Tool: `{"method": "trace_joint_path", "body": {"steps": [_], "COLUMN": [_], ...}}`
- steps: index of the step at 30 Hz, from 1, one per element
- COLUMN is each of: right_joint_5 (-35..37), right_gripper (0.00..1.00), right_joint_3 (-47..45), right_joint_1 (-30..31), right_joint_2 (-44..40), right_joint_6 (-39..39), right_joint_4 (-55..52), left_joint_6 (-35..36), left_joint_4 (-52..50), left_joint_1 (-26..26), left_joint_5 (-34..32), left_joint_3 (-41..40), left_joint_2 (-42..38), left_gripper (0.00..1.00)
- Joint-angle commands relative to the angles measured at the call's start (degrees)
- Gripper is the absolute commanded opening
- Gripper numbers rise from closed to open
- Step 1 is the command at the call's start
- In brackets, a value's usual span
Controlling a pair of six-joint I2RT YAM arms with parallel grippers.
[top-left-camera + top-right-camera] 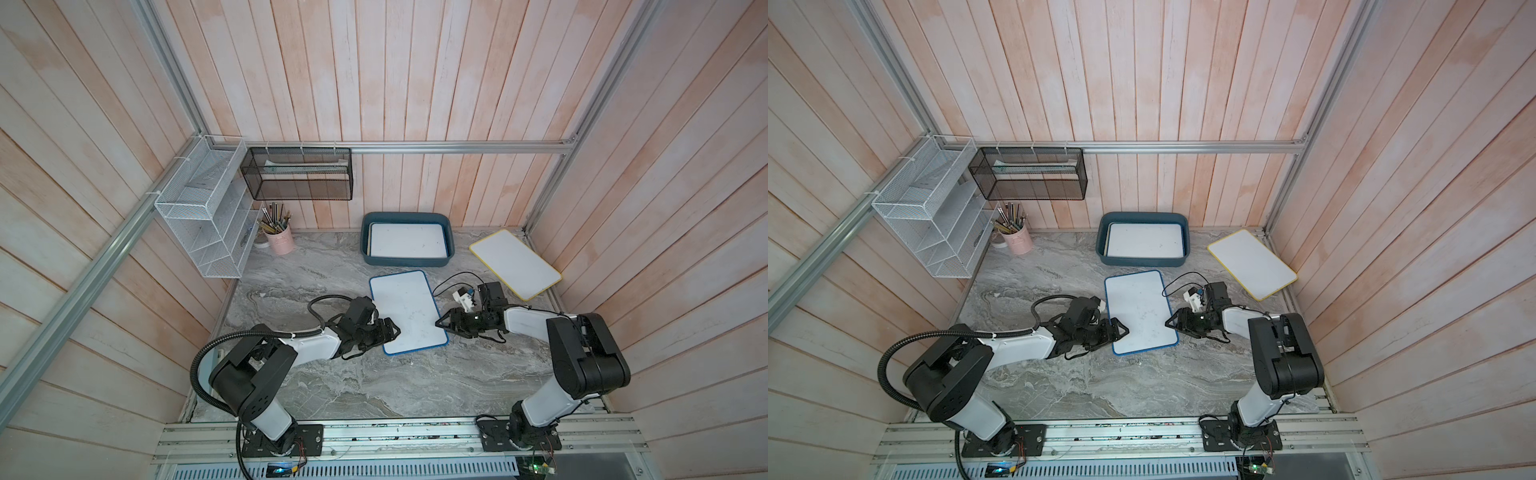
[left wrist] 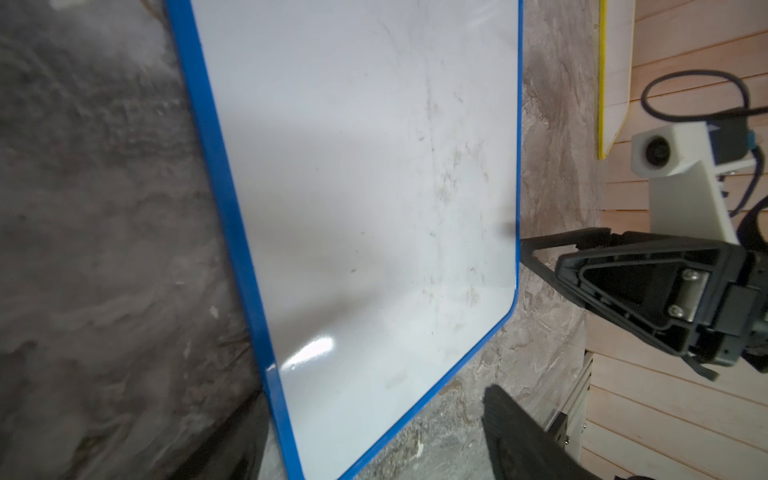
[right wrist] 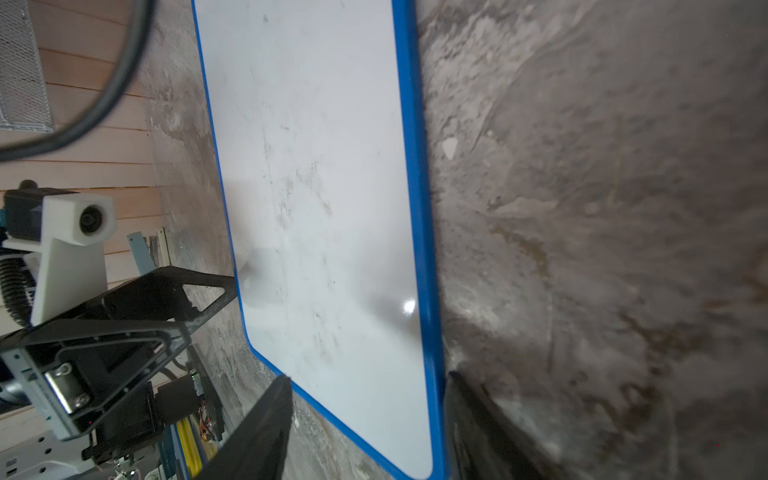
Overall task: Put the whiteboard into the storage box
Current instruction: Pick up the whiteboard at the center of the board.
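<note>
A blue-framed whiteboard (image 1: 407,307) (image 1: 1140,307) lies in the middle of the marble table. My left gripper (image 1: 397,330) (image 2: 374,440) is at its left long edge, near the front corner. It is open and turned on its side, one finger under the edge and one above. My right gripper (image 1: 437,323) (image 3: 365,399) stands open the same way at the opposite long edge. Neither pinches the board. The teal storage box (image 1: 365,232) (image 1: 1142,261) sits behind by the back wall, with a white board (image 1: 407,240) lying flat inside.
A yellow-framed whiteboard (image 1: 515,262) rests at the back right by the side wall. A pink pen cup (image 1: 279,241) stands at the back left. Above it, a white wire shelf (image 1: 208,224) and a black mesh rack (image 1: 299,174) hang on the walls.
</note>
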Motion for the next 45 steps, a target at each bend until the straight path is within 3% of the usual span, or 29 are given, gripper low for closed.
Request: {"method": "trace_joint_path", "body": {"steps": [1,19,45], "right_joint_5": [-15.7,-16.3,-18.5], "right_gripper": [0.59,0.58,0.59], "right_joint_3": [-1.4,-5.5,-7.6], "right_joint_1": [3.7,4.0,4.0], "right_joint_2": [-1.1,0.2,5.3], "right_joint_6": [3.0,6.5,10.2], "right_joint_4": [0.9,8.2,17.4], "left_joint_6": [-1.2,-4.0,-4.1], "left_joint_4": [-1.5,1.2,5.1], "left_joint_1": [-1.6,-1.6,-1.8], "left_joint_5": [4.2,5.5,6.5], "left_joint_3": [-1.2,3.8,9.2], "left_joint_2": [0.3,-8.7,-9.7], "left_gripper": [0.82,0.83,0.83]}}
